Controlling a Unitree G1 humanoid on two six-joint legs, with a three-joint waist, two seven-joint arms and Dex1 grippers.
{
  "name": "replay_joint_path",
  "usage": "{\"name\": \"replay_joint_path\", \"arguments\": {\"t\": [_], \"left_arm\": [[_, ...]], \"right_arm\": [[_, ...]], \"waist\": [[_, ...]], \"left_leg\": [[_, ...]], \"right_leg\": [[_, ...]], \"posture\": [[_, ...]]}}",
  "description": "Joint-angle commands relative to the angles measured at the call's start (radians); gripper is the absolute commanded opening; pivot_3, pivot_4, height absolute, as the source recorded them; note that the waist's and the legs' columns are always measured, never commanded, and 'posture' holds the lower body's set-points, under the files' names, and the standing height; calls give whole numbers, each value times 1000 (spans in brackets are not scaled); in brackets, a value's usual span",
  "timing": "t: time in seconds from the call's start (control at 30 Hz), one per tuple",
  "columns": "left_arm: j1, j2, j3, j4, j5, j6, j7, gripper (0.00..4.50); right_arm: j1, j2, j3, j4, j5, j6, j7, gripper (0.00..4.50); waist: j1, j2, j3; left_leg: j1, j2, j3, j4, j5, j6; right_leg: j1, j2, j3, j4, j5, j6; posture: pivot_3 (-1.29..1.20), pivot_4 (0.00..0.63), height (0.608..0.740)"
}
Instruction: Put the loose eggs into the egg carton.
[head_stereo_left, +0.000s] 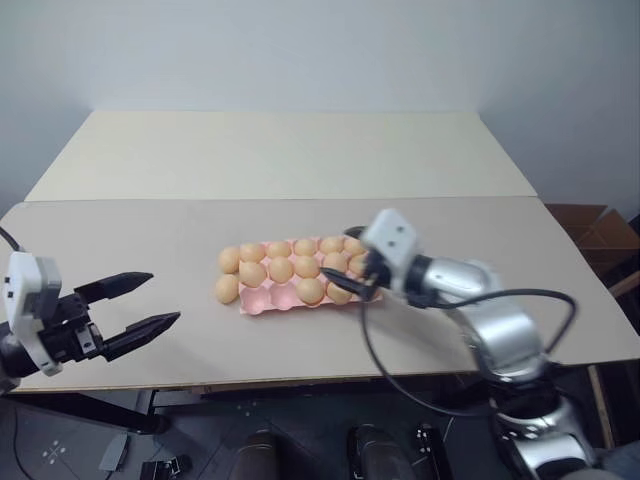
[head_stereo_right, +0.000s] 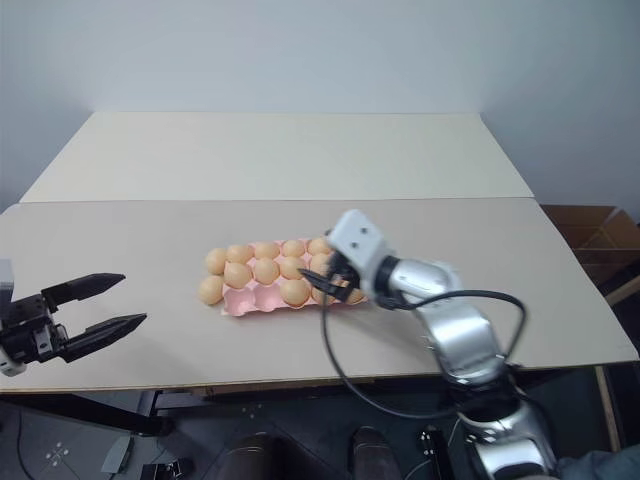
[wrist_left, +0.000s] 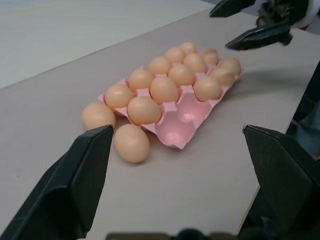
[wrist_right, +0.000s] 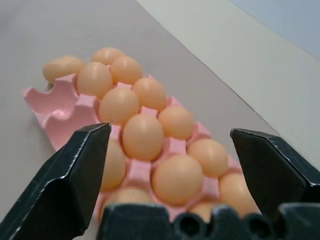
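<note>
Pink moulded egg carton (head_stereo_left: 297, 294) lies flat near the middle of the tan table (head_stereo_left: 150, 240), long side running left to right. I count most of its cups filled with pale orange-tan eggs; in the left wrist view two cups (wrist_left: 182, 120) along the near row at the left end show bare pink.

Two loose eggs (head_stereo_left: 228, 275) sit on the table just beside the carton's left end, one farther (head_stereo_left: 229, 260) and one nearer (head_stereo_left: 227, 289). In the left wrist view both lie against or very close to the carton's edge; I cannot tell whether they touch it.

My right gripper (head_stereo_left: 350, 272) is at the right end of the carton, just above the eggs there. Its two black fingers (wrist_right: 75, 175) stand wide apart and nothing lies between them. The right wrist view looks along the carton from that end, with filled cups directly ahead of the spread fingers and the empty cups at the far end of that line.

My left gripper (head_stereo_left: 140, 305) hangs over the near left part of the table, well apart from the carton and pointing toward it. Its fingers (wrist_left: 75, 185) are spread wide and hold nothing. The left wrist view frames the loose eggs and the carton's left end between them.

A second, paler table top (head_stereo_left: 280, 150) adjoins the far edge.
</note>
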Motion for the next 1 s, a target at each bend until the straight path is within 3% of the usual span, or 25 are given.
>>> {"name": "replay_joint_path", "arguments": {"t": [0.03,0.23,0.47,0.8,1.0], "left_arm": [[29,5,71,3,-4,-12,-29,4500],[94,-14,101,31,37,-36,-46,4500],[66,-32,32,37,64,-33,2,4500],[-303,-25,-379,252,246,-38,125,4500],[-469,-69,-527,416,329,-90,106,4500]], "right_arm": [[81,-122,-162,-24,70,-130,122,4462],[267,-277,-328,109,151,-338,332,4462],[277,-289,-309,141,146,-389,315,4462],[228,-280,-251,133,128,-387,252,4462],[229,-273,-244,92,141,-368,215,4462]], "waist": [[0,0,0],[-7,0,0],[-3,-1,1],[18,0,1],[15,-1,1]], "left_leg": [[0,0,0,0,0,0],[5,1,0,0,0,0],[10,1,0,0,0,0],[7,0,0,0,0,0],[5,-1,0,0,-1,1]], "right_leg": [[0,0,0,0,0,0],[4,1,0,-1,-7,0],[8,1,1,0,-7,0],[8,1,1,-2,-3,-1],[8,1,1,-2,1,2]], "posture": [[0,150,740],[0,150,740],[0,150,740],[0,150,740],[0,150,740]]}}
